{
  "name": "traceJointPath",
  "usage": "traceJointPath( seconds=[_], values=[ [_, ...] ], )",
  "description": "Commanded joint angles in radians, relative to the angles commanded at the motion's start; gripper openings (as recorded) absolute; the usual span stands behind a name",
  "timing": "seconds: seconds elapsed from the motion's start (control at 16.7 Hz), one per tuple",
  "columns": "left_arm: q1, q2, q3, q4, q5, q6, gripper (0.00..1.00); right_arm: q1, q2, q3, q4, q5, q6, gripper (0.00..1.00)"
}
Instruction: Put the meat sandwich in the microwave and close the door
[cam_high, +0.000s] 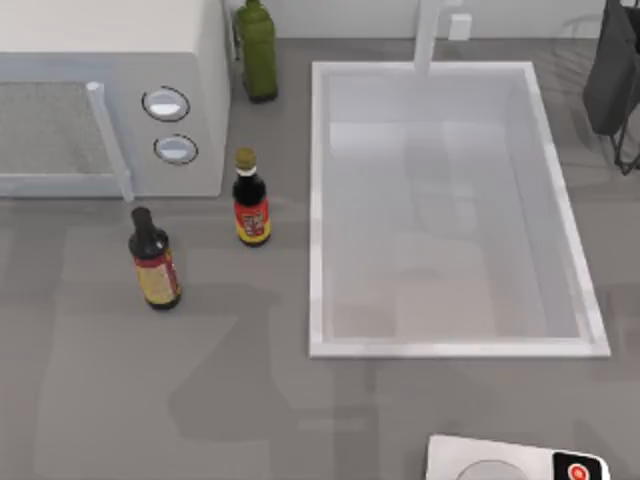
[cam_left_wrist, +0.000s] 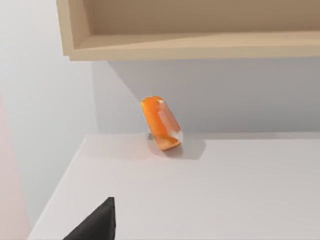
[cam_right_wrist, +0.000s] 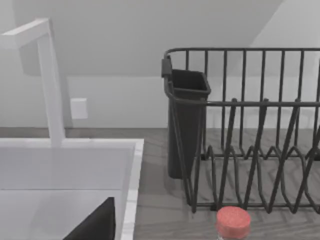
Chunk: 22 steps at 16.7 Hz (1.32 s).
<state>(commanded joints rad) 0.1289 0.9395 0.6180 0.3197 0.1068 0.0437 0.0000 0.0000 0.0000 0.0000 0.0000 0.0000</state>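
Note:
The meat sandwich (cam_left_wrist: 161, 123), an orange-brown lump with a pale edge, stands tilted on a white flat surface by the wall, under a wooden shelf. A dark part of my left gripper (cam_left_wrist: 96, 223) shows near the camera, well short of the sandwich. The microwave (cam_high: 190, 60) is a white box with two round knobs at the table's back left. Its door (cam_high: 45, 130), with a grey mesh window and a white bar handle (cam_high: 110, 142), lies flush with the front. A dark part of my right gripper (cam_right_wrist: 96, 223) shows near the camera, short of the sink and the dish rack.
Two dark sauce bottles (cam_high: 153, 262) (cam_high: 250, 200) stand in front of the microwave, a green bottle (cam_high: 256, 50) beside it. A sink (cam_high: 316, 210) with a white faucet (cam_high: 430, 35) takes the middle. A black dish rack (cam_right_wrist: 250, 140) stands at the right, a white scale (cam_high: 520, 465) at the front.

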Motion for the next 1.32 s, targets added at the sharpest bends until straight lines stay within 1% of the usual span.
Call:
traceJointPath(
  seconds=[0.66, 1.02, 1.2, 1.32],
  values=[
    [-0.064, -0.489, -0.321, -0.167, -0.061, -0.024, 1.00, 0.000, 0.000, 0.000, 0.000, 0.000, 0.000, 1.00],
    [-0.100, -0.845, -0.535, -0.265, -0.098, -0.035, 1.00, 0.000, 0.000, 0.000, 0.000, 0.000, 0.000, 1.00],
    [-0.125, -0.931, -0.610, -0.313, -0.107, -0.043, 1.00, 0.000, 0.000, 0.000, 0.000, 0.000, 0.000, 1.00],
    [-0.129, -0.940, -0.618, -0.320, -0.107, -0.044, 1.00, 0.000, 0.000, 0.000, 0.000, 0.000, 0.000, 1.00]
  ],
)
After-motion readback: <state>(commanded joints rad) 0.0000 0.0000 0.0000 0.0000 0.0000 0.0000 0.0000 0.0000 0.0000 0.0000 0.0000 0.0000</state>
